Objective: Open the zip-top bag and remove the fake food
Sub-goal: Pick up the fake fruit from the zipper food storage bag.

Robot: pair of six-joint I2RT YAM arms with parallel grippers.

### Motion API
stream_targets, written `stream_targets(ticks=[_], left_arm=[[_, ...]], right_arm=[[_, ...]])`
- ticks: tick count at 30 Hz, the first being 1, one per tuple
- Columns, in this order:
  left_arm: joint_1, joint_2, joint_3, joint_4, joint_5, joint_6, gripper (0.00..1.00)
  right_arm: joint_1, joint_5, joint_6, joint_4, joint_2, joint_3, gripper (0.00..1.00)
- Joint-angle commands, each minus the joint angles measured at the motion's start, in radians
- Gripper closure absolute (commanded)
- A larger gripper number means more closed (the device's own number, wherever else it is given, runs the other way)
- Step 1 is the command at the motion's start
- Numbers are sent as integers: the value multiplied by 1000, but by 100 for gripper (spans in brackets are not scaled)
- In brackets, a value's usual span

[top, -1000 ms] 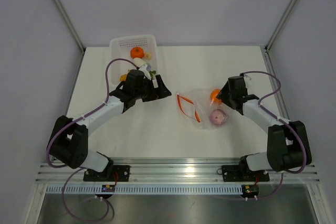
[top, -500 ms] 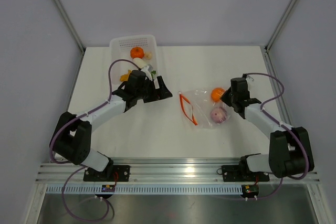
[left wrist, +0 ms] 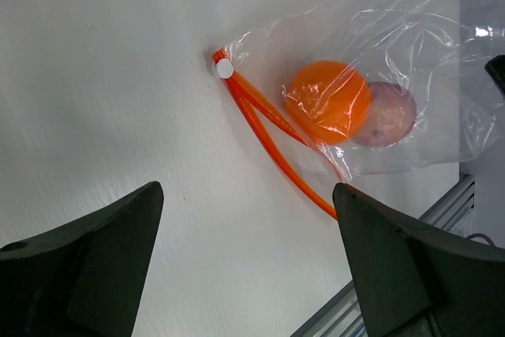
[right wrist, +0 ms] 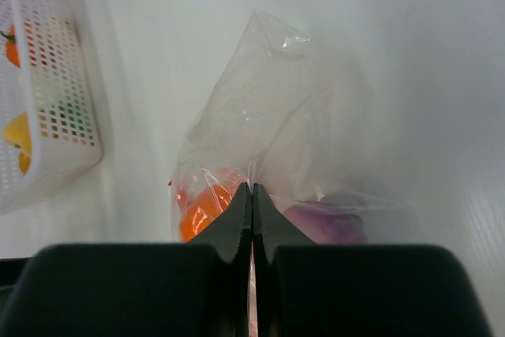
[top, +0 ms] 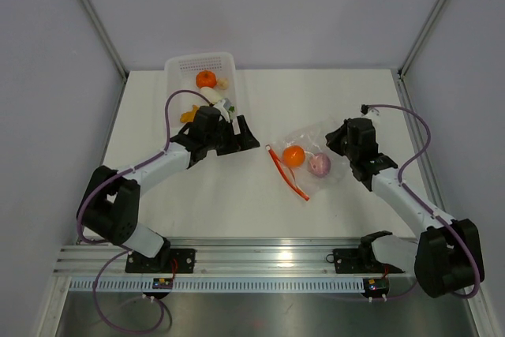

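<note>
Zip-top bag (top: 316,140) lies on the white worktop (top: 331,92) right of centre, between the two arms. Its red-orange zipper strip (top: 289,173) is at the end facing the left arm, with the two tracks parted. The right pincer (top: 333,146) is at the opposite, closed end of the bag, its fingers pressed together on a fold of the clear plastic; from the right wrist the film rises straight off the fingertips. Inside the bag, an orange ball (top: 293,155) sits near the zipper mouth, just apart from a purple-pink piece (top: 319,165) that lies nearer the right pincer. The left pincer (top: 246,136) is spread wide over bare worktop just left of the bag, touching nothing. A white perforated basket (top: 201,61) holding more fake food stands at the far left.
</note>
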Motion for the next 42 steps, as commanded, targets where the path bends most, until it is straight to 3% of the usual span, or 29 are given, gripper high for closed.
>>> stream_targets(ticks=[1, 7, 15, 16, 17, 18, 21, 33, 42], left_arm=[[-4, 18, 7, 51, 29, 1, 9], [-8, 48, -5, 68, 69, -18, 11], [-71, 41, -43, 96, 69, -24, 15], [-80, 41, -46, 96, 69, -24, 17], [-89, 39, -57, 102, 63, -24, 17], [-109, 35, -66, 105, 60, -24, 18], [-151, 27, -92, 117, 49, -29, 20], [-221, 47, -94, 140, 9, -29, 28], [-226, 108, -97, 228, 52, -61, 30]], right_arm=[[3, 40, -1, -38, 76, 49, 100], [3, 53, 3, -90, 204, 94, 100], [3, 94, 5, -133, 174, 74, 96], [3, 102, -1, -153, 185, 92, 91], [4, 117, -1, -199, 190, 106, 56], [3, 141, 2, -213, 188, 113, 42], [3, 140, -1, -190, 142, 91, 31], [3, 99, -49, -224, -60, 32, 32], [58, -10, -119, -139, -65, 34, 43]])
